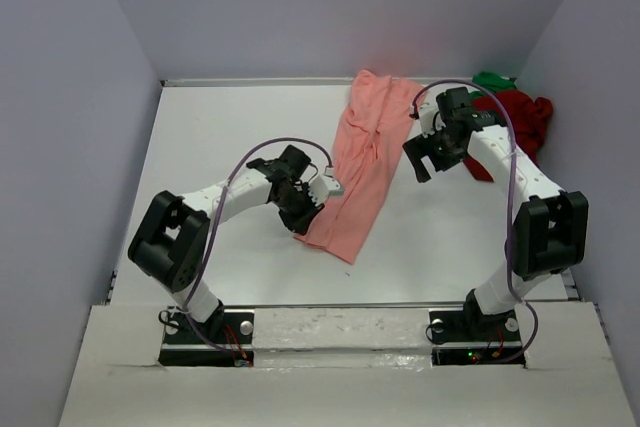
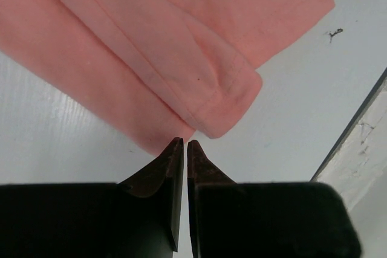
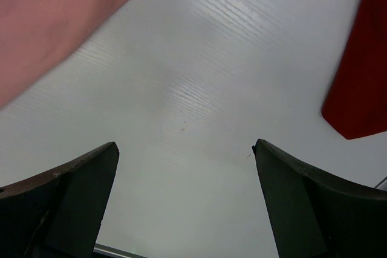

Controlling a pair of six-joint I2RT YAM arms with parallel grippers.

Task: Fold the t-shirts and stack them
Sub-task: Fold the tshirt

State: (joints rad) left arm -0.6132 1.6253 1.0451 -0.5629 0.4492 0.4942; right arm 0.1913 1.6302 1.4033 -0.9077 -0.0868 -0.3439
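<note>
Bases of both arms sit bolted at the near edge of the white table (image 1: pixel 240 127), short of the salmon-pink t-shirt (image 1: pixel 360 157), which serves as the marker for everything else. That shirt lies flat as a long, folded band, running from its near corner in front of the left arm up and away to the table's far edge, leaning slightly rightward as it goes.

At the shirt's near left corner is the left gripper (image 1: pixel 308 219). In its wrist view, the left gripper (image 2: pixel 185 144) has its jaws drawn almost together with only a thin slit between them, empty and just short of the shirt's (image 2: pixel 151 40) hem, where a doubled fold ends in a rounded corner just beyond the tips. The cloth lies on the table.

Farther back, just right of the shirt's middle, the right gripper (image 1: pixel 430 159) hangs above bare table, clear of the cloth. Its wrist view shows the right gripper (image 3: pixel 184 146) with jaws spread wide and nothing between them, the salmon-pink t-shirt (image 3: pixel 48 22) off to one side and the dark red t-shirt (image 3: pixel 363 77) off to the other.

Right of the pink shirt's far end, well apart from it, the dark red t-shirt (image 1: pixel 515 117) lies crumpled by the right wall. Touching its far side, a small bunch of the bright green t-shirt (image 1: pixel 492 79) shows.
</note>
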